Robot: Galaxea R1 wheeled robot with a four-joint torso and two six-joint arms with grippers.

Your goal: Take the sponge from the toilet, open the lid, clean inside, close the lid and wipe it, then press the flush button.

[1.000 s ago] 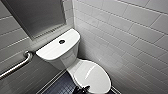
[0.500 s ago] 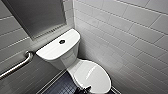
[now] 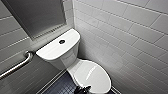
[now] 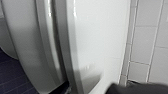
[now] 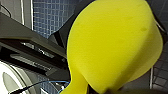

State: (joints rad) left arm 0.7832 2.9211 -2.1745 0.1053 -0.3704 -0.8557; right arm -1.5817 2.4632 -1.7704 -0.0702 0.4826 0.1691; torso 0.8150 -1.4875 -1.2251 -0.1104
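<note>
One closed lid (image 3: pixel 93 75) on toilet (image 3: pixel 65 57). Left gripper (image 3: pixel 82 89) at lid's front rim; grip state cannot be told. Right gripper (image 5: pixel 98 89) clenched on yellow sponge (image 5: pixel 110 47), off toilet. Best: catch lid alone at seam, swing up slowly.

dark grey angular panels (image 5: pixel 30 47) carry a thin blue cable (image 5: pixel 53 81).

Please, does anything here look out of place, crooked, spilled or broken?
Nothing is spilled or broken. The lid lies closed and straight on the toilet. Only the sponge looks bent in the right wrist view, pinched narrow at one end.
</note>
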